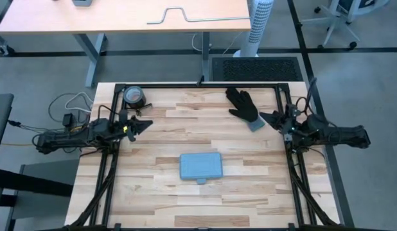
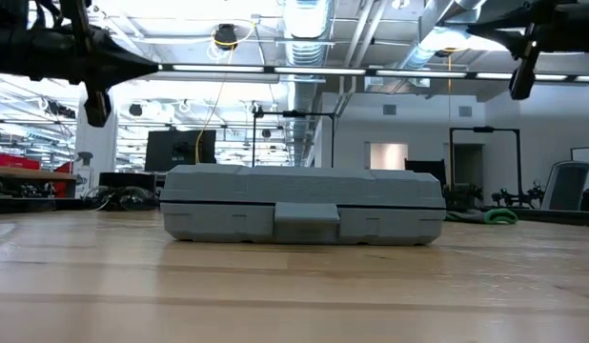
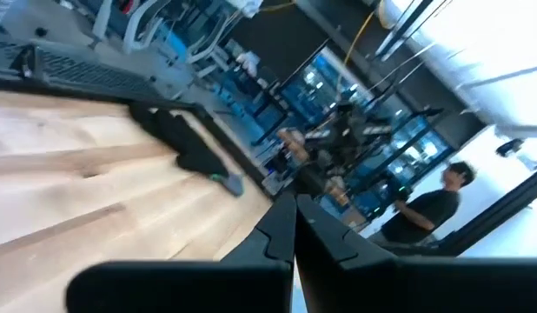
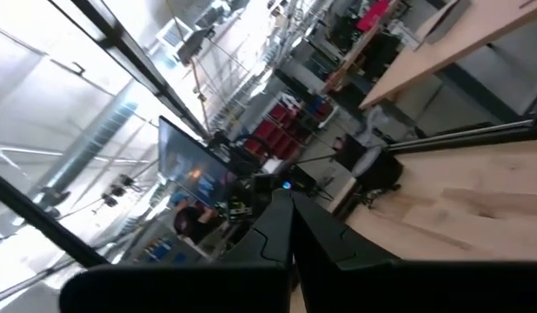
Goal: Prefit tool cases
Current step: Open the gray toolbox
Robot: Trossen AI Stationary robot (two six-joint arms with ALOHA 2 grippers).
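While both arms hang back at the edges, the wooden worktop lies wide between them, and nothing looks begun. The left gripper hovers at the left edge, its fingers pressed together to a point; the right gripper mirrors it at the right edge, fingers likewise closed on nothing. Neither is anywhere near the job. The tool case sits flat in the middle of the worktop towards the near edge, lid down, handle tab facing the near side, well apart from both arms. From table height it shows closed, seam running level. So, as I judge it, everything is left: reach, open, fit. A black glove lies near the right gripper at the far right. A small round tape-like thing sits at the far left corner.
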